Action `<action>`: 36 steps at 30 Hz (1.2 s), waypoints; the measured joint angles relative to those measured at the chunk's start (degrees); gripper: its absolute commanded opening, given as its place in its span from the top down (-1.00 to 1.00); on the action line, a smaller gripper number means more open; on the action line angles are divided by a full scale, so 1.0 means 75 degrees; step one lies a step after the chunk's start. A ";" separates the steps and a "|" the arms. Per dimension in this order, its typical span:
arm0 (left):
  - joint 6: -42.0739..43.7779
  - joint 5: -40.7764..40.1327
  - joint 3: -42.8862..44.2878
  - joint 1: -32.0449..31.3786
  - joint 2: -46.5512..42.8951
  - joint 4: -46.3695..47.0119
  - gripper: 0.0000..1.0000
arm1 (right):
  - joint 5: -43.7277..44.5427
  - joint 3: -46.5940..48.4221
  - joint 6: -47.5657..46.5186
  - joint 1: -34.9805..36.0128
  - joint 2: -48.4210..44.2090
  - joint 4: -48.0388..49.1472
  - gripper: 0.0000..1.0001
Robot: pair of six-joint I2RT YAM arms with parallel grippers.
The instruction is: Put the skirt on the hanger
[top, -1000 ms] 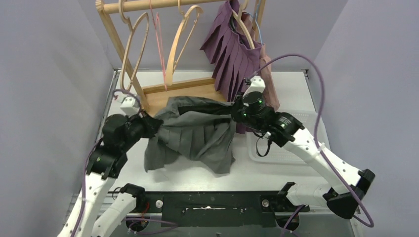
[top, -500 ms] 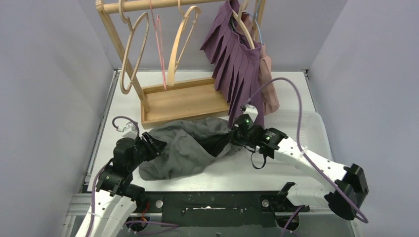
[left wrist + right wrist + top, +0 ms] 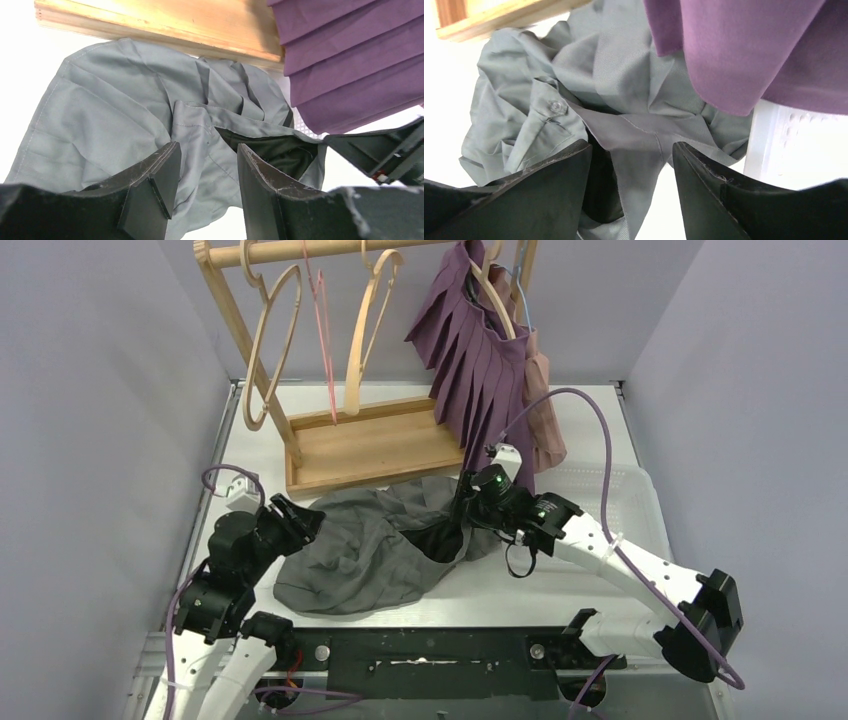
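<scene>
The grey skirt [image 3: 375,550] lies crumpled on the table in front of the rack, its dark lining showing at the waist opening [image 3: 270,147]. My left gripper [image 3: 302,521] stands open at the skirt's left edge, cloth below its spread fingers [image 3: 207,147] but none pinched. At the skirt's right end my right gripper [image 3: 462,516] is open too, over the waistband [image 3: 631,146] near a clear button [image 3: 555,106]. Two empty wooden hangers [image 3: 268,340] [image 3: 365,328] and a thin pink hanger [image 3: 322,325] hang on the rail.
A purple pleated skirt [image 3: 480,355] hangs on the rail's right end, low over my right gripper [image 3: 744,50], with a pinkish garment [image 3: 545,415] behind it. The rack's wooden base [image 3: 365,445] sits just behind the grey skirt. A white tray [image 3: 625,510] lies to the right.
Both grippers held the skirt stretched up in the air, then lowered it toward the near edge and opened. The skirt now lies slack on the table.
</scene>
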 measured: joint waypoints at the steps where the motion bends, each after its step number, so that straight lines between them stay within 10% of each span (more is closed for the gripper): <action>1: 0.0023 0.0035 0.0020 0.0000 0.0047 0.0000 0.11 | 0.0006 0.0055 -0.0163 0.0000 -0.0087 0.0012 -0.25; 16: 0.1679 -0.2133 0.3407 -0.0003 0.0548 -0.0262 0.03 | -0.0463 0.0973 -0.1781 0.0740 -0.0154 0.0565 -0.29; 24: 0.2637 -0.2824 0.6551 -0.0102 0.3346 -0.0297 -0.14 | -0.0522 0.1017 -0.1935 0.0807 -0.0146 0.0656 -0.31; 36: 0.3774 -0.2620 0.8320 0.0335 0.6242 -0.1177 -0.12 | -0.0542 0.1017 -0.1926 0.1049 -0.0146 0.0667 -0.32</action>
